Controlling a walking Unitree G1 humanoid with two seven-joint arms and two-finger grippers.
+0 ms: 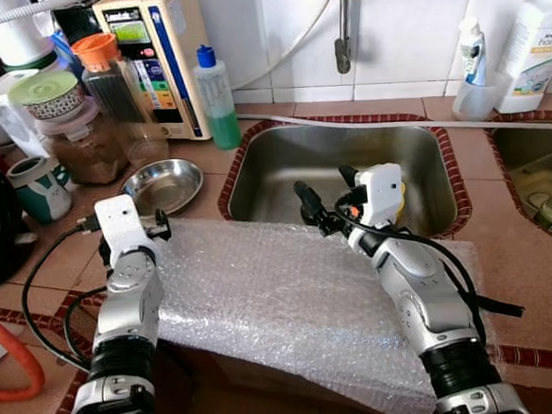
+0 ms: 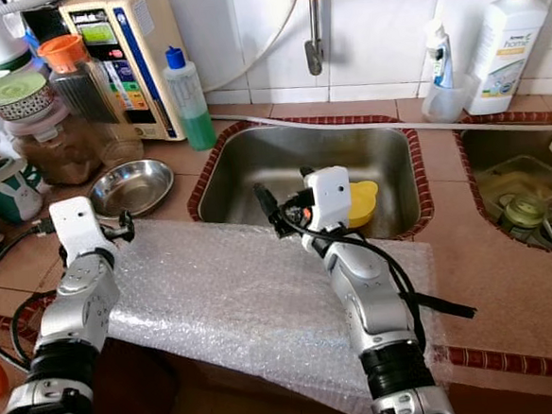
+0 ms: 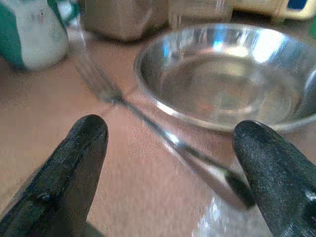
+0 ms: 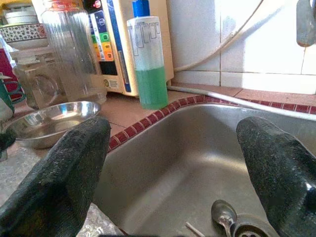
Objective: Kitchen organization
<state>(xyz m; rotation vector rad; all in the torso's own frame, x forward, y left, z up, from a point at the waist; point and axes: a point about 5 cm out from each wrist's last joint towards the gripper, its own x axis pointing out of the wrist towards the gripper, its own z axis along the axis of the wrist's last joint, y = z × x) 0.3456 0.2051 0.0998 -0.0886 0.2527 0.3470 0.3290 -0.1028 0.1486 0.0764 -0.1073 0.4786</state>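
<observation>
The left gripper (image 3: 168, 173) stood spread wide and empty just above the counter, a fork (image 3: 148, 118) lying flat between its fingers and the steel bowl (image 3: 232, 79) just beyond its tips; the likeliest slip, I judged, was the thin, smooth handle skating on the tile as the fingers closed, or a fingertip knocking the bowl's rim and sending the light dish sliding toward the jars. The right gripper (image 1: 325, 196) hung equally agape and holding nothing over the near edge of the sink (image 1: 255, 185), a spoon (image 4: 223, 213) lying down in the basin by the drain, below and ahead of it; a reach from there risked dragging the wrist across the bubble wrap (image 1: 263, 293), a soft, crinkled, glossy sheet lying under both forearms, which could bunch or slide off the counter front.
</observation>
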